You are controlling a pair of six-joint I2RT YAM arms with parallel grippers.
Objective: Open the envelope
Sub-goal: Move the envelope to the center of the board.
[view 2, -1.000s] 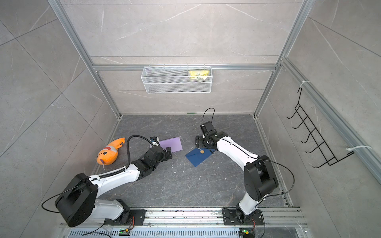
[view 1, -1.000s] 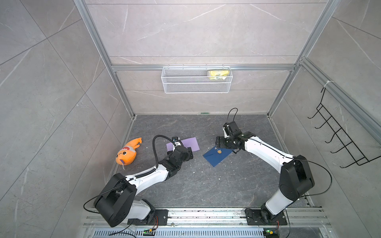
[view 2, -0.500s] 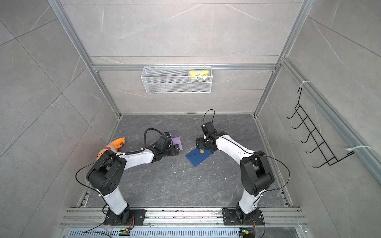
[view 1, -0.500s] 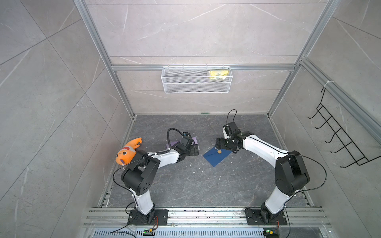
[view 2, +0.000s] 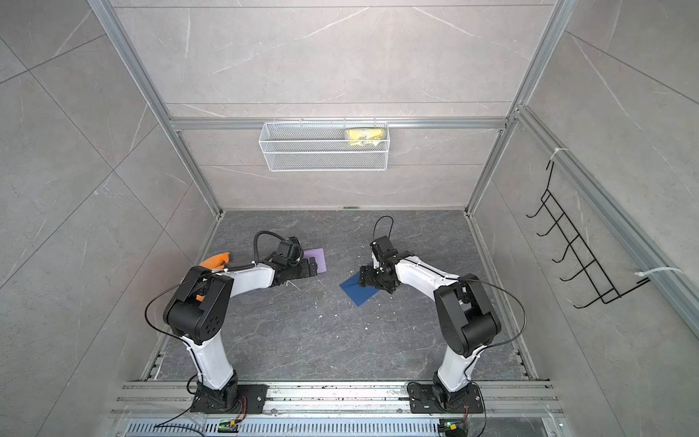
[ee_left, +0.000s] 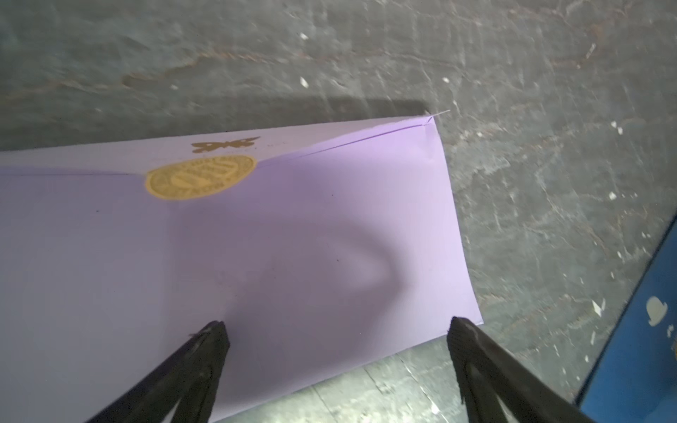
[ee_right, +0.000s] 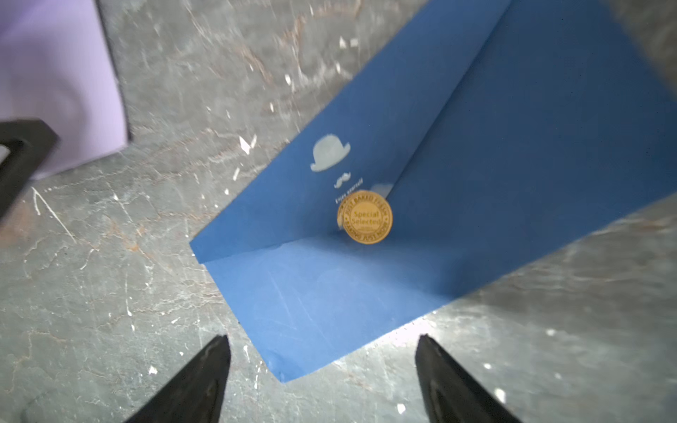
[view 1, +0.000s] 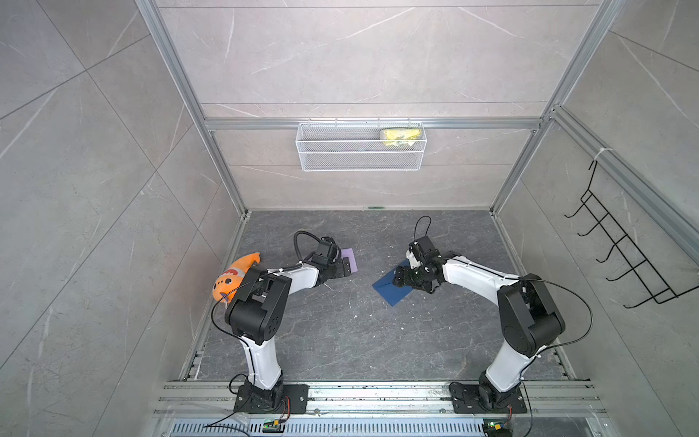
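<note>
Two envelopes lie flat on the dark floor. Each has a round gold sticker (ee_left: 200, 176) (ee_right: 365, 216) over its flap tip. The purple envelope (view 1: 351, 259) (view 2: 319, 259) (ee_left: 293, 238) lies left of centre. My left gripper (view 1: 342, 270) (view 2: 312, 266) (ee_left: 337, 326) hangs open over its near edge, one fingertip above the paper and one at its corner. The blue envelope (view 1: 391, 291) (view 2: 359, 293) (ee_right: 476, 183) lies right of centre. My right gripper (view 1: 401, 278) (view 2: 365, 278) (ee_right: 324, 340) stands open just above it, its fingertips straddling one corner. Neither gripper holds anything.
An orange fish toy (view 1: 234, 274) lies by the left wall behind the left arm. A white wire basket (view 1: 361, 149) with a yellow item hangs on the back wall. A black hook rack (view 1: 624, 257) is on the right wall. The arms' rail runs along the front.
The left arm has lowered, and its gripper has moved forward from beside the purple envelope to over its near edge. The right arm has also lowered, bringing its gripper down over the blue envelope.
</note>
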